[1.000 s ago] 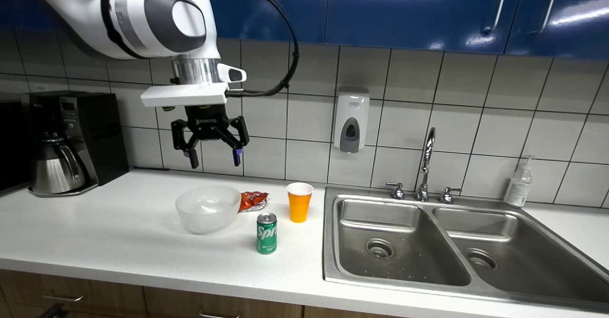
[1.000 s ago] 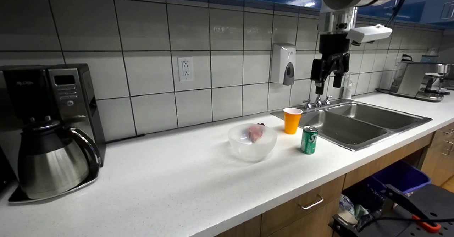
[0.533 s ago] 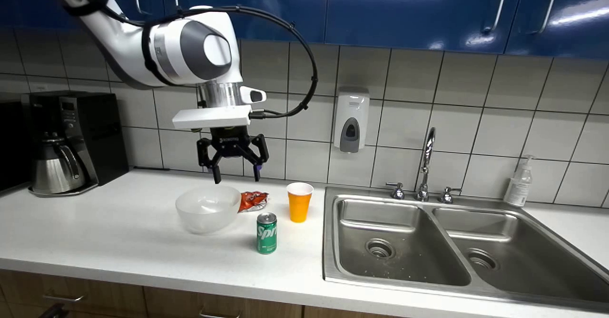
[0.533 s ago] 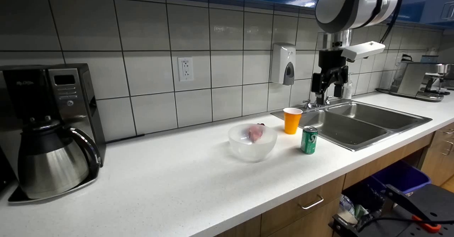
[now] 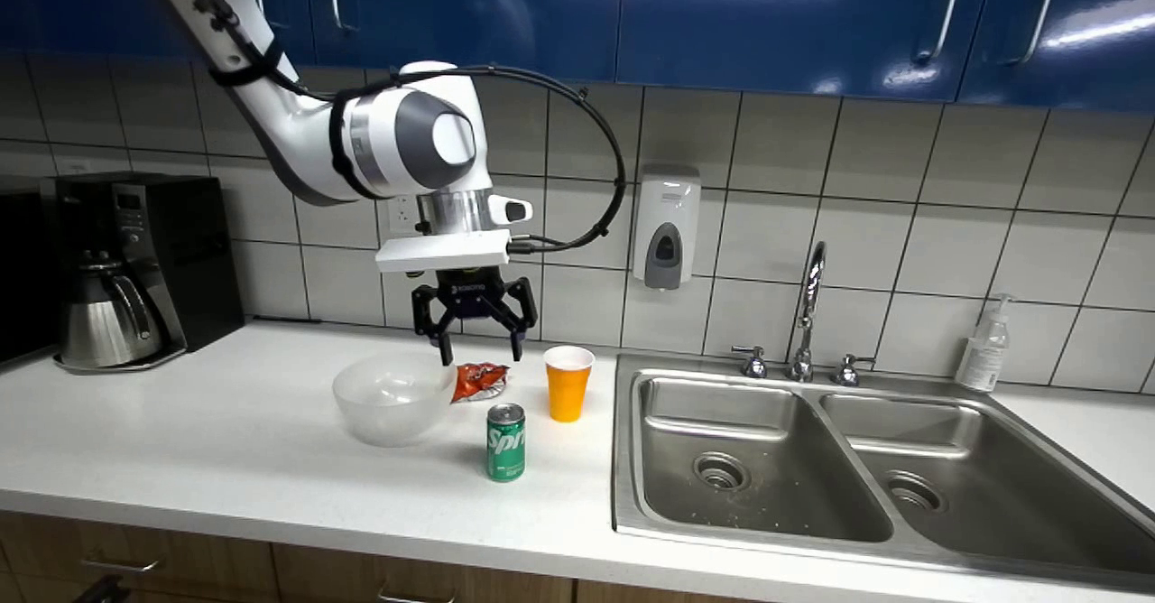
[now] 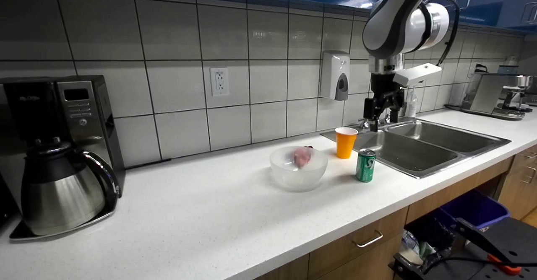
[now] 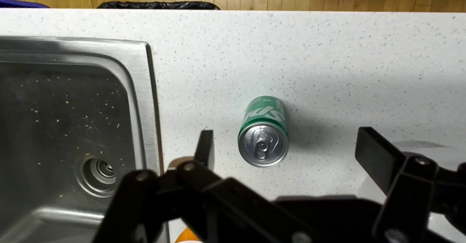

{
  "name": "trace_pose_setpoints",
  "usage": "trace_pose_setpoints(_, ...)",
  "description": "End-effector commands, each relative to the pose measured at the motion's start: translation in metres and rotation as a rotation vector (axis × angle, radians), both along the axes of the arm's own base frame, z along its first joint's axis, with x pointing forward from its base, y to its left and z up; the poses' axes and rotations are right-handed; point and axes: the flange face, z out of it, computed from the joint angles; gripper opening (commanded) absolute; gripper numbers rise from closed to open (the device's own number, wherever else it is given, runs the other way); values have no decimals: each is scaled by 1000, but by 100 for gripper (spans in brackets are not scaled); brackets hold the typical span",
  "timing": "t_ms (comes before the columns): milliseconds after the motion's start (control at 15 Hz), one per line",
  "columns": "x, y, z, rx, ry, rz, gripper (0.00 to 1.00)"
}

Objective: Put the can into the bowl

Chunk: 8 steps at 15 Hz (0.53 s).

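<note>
Can (image 5: 505, 445) stands upright on the worktop (image 5: 226, 463), right of the bowl (image 5: 388, 409) in both exterior views and nearer than the cup (image 5: 567, 393); above hangs the end effector (image 5: 481, 356), spread wide and holding nothing.

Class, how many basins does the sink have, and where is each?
2: the nearer basin, toward the can, and the farther basin, across the divider.

arm (image 5: 302, 144): white, dark-grey cap (image 5: 420, 139) | cable (image 5: 621, 177): black, looped | hand (image 5: 481, 352): black, round screws (image 7: 422, 160)
</note>
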Motion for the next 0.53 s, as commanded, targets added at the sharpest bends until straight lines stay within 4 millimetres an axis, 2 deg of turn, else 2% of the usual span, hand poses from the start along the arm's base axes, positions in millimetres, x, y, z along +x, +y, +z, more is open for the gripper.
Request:
trace_pose_setpoints(0, 16, -16, -15, -14, 1, -6, 100)
trace_pose_setpoints(467, 33, -21, -46, 2, 2, -19, 100)
